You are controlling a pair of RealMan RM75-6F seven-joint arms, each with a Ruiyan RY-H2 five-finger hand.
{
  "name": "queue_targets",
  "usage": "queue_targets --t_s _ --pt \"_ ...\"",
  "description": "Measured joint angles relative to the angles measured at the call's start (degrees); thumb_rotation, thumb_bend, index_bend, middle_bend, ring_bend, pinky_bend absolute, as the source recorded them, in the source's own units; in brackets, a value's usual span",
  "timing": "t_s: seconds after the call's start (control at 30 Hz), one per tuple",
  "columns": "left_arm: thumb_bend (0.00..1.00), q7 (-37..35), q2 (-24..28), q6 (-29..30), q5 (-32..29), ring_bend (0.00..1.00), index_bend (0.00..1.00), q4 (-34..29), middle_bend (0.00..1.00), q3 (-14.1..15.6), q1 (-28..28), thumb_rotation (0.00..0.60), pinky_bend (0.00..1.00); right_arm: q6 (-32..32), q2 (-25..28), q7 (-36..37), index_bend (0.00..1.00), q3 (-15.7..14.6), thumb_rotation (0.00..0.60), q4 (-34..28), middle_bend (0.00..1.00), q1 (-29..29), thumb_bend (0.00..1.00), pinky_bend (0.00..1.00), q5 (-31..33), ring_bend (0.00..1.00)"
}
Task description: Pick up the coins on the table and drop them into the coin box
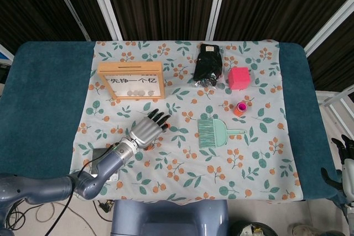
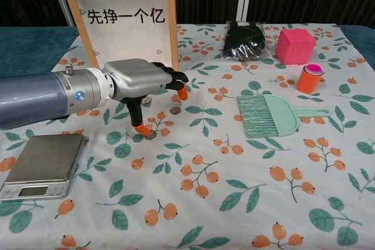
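Left robot hand point(image 2: 137, 80) hovers open, fingers spread, thumb tip beside a coin point(image 2: 152, 134); another coin point(image 2: 174, 110) lies just right, near the coin box point(image 2: 123, 19).

Head overhead, far; chest low, near; shared tablecloth point(image 1: 182, 153).

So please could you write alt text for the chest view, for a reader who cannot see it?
The left robot hand hovers low over a floral tablecloth, one orange fingertip beside a coin, another coin lying nearby. Behind it stands the wooden coin box; a small scale sits at the left, a green hand brush at the right.
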Motion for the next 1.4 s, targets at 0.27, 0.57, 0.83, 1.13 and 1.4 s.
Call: queue_targets --t_s 0.27,0.57,0.83,1.13,1.4 --pt "0.02 0.31 -0.18 0.18 -0.41 0.00 0.21 -0.01 0.00 0.25 -0.12 0.600 0.00 0.05 0.01 -0.02 0.16 0.06 0.600 0.00 0.06 0.00 0.39 0.00 0.07 0.02" --pt "0.02 0.49 -0.39 0.37 -0.71 0.00 0.21 0.06 0.00 0.37 -0.27 0.600 0.00 0.08 0.02 0.08 0.16 0.06 0.600 0.07 0.06 -0.01 0.39 0.00 0.06 0.02" --pt "0.02 0.40 -0.64 0.34 -0.89 0.00 0.21 0.44 0.00 0.60 -0.28 0.600 0.00 0.06 0.06 0.01 0.16 0.10 0.600 -0.02 0.06 0.00 0.39 0.00 0.21 0.02" --pt "0.02 0.33 -0.71 0.48 -0.81 0.00 0.21 0.64 0.00 0.72 -0.35 0.600 0.00 0.04 0.10 0.00 0.16 0.10 0.600 -0.06 0.06 0.00 0.39 0.00 0.23 0.02" --pt "0.02 0.28 -0.81 0.54 -0.72 0.00 0.21 0.64 0.00 0.86 -0.38 0.600 0.00 0.07 0.10 0.02 0.16 0.09 0.600 -0.02 0.06 -0.02 0.39 0.00 0.22 0.02"
